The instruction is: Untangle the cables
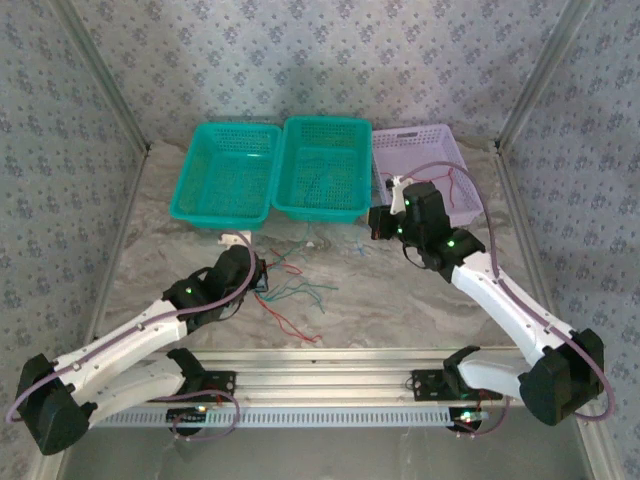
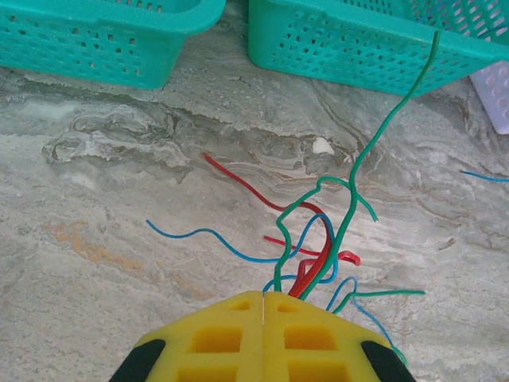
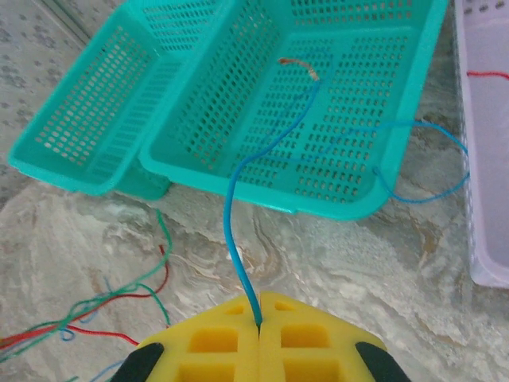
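- On the marble tabletop [image 1: 400,310], top view: thin red, blue and green cables [image 1: 300,290] lay tangled; a few sat in the teal mesh basket [image 1: 320,213].
- Left wrist: left gripper [image 2: 262,298] clamped the tangled cables.
- Right wrist: right gripper [image 3: 258,318] clamped one blue cable [image 3: 231,207]; sorting judged unfinished.

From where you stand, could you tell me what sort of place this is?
Probably a robot test cell: patterned walls on an aluminium frame, a marble-look table, and three plastic baskets beside loose coloured cables.

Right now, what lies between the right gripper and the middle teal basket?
Right wrist view: bare marble table, crossed by the blue cable pinched in the right gripper, which arcs up over the middle teal basket.
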Robot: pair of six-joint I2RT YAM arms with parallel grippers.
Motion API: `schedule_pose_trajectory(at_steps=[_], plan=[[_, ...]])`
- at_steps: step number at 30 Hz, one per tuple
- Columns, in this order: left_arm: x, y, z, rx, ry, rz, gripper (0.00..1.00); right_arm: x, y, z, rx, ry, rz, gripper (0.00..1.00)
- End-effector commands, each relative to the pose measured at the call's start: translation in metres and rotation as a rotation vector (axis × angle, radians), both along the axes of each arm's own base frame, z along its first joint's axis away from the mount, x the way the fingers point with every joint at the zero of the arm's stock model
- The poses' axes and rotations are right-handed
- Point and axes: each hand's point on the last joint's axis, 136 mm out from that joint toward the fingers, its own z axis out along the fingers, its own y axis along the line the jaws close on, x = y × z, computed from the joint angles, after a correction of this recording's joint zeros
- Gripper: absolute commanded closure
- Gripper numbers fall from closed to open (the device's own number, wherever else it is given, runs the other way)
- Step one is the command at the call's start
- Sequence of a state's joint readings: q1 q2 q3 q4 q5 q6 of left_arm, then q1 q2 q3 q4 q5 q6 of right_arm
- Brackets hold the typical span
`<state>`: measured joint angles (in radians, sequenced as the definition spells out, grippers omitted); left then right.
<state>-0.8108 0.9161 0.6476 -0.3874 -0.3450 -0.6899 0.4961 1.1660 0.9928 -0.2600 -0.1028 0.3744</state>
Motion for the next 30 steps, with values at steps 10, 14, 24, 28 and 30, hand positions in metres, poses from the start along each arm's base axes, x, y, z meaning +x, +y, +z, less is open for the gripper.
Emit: schedule_pose_trajectory(at_steps=[10, 14, 24, 28, 30], plan=[[0.002, 0.004, 0.005, -0.012, -0.023, 0.017, 1.0, -0.002, 0.016, 0.07, 0.067, -0.114, 0.051, 1.0], [0.002, 0.005, 0.004, -0.013, -0.022, 0.017, 1.0, 0.002, 0.02, 0.075, 0.069, -0.12, 0.06, 1.0], [0.001, 0.004, 0.002, -0.017, -0.021, 0.018, 1.0, 0.007, 0.024, 0.094, 0.08, -0.154, 0.062, 1.0], [0.002, 0.004, 0.003, -0.019, -0.023, 0.018, 1.0, 0.009, 0.025, 0.095, 0.078, -0.157, 0.061, 1.0], [0.002, 0.004, 0.003, -0.02, -0.025, 0.018, 1.0, 0.009, 0.025, 0.095, 0.078, -0.159, 0.061, 1.0]])
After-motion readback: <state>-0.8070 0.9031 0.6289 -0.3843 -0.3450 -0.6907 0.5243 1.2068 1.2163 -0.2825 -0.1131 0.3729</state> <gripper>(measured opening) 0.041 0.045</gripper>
